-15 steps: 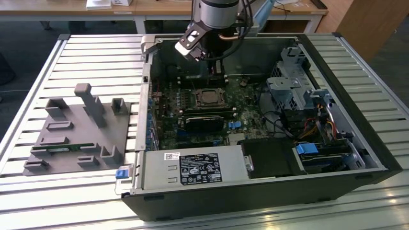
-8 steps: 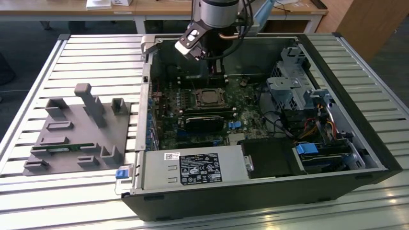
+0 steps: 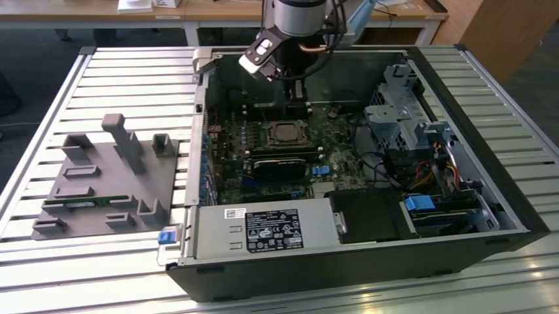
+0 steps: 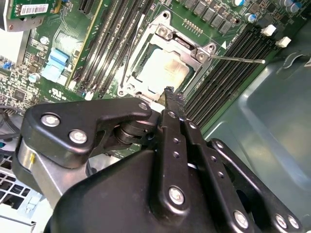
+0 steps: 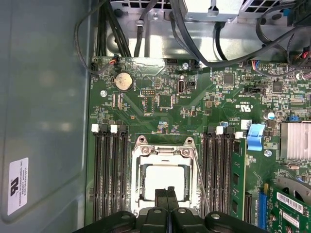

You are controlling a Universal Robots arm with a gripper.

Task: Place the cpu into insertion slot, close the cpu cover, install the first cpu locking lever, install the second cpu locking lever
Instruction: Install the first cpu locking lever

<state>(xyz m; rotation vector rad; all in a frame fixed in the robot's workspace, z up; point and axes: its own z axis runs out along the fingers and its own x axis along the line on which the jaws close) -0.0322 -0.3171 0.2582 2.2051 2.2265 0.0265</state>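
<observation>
The cpu (image 5: 163, 180) lies in the insertion slot (image 3: 270, 125) on the green motherboard, its silver-grey top showing through the window of the cpu cover (image 5: 160, 151), which lies flat over it. In the second wrist view the cpu (image 4: 163, 68) sits under the cover frame (image 4: 183, 44). One thin wire locking lever (image 4: 238, 59) sticks out sideways from the socket; the first wrist view has this lever (image 5: 200, 179) running beside the socket. My gripper (image 5: 166, 195) hangs just above the socket's edge, its black fingers pressed together and holding nothing. Its fingertips (image 4: 170, 94) reach toward the cpu.
Long black memory slots (image 5: 111, 174) flank the socket on both sides. The open computer case (image 3: 489, 216) walls in the board, with cables (image 5: 233, 53), drive bays (image 3: 397, 118) and a power supply (image 3: 262, 229). A grey fixture (image 3: 105, 176) stands at the exterior view's left.
</observation>
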